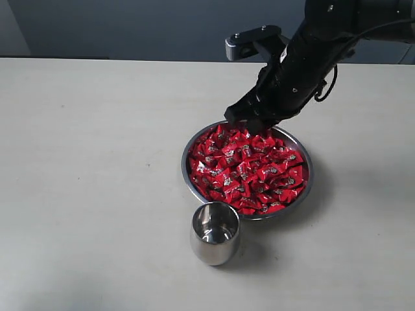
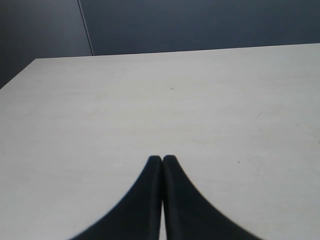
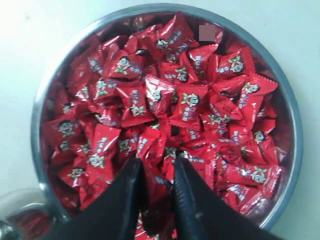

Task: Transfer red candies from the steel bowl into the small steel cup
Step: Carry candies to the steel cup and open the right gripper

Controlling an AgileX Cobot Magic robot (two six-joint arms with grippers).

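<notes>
The steel bowl (image 1: 184,167) sits right of the table's middle, heaped with red candies (image 1: 249,172). My right gripper (image 1: 251,123) is over the pile. In the right wrist view its fingers (image 3: 131,175) are shut on a red candy (image 3: 159,176) that fills the narrow gap between them, with the bowl's rim (image 3: 296,125) around the candies (image 3: 185,105). The small steel cup (image 1: 215,232) stands upright just in front of the bowl and looks empty; its rim (image 3: 17,210) shows at a corner of the right wrist view. My left gripper (image 2: 162,158) is shut and empty over bare table, out of the exterior view.
The pale table (image 1: 91,162) stretches wide to the left of the bowl and cup. A dark wall (image 1: 130,26) runs behind the far edge. The right arm (image 1: 311,58) reaches in from the upper right over the bowl's back.
</notes>
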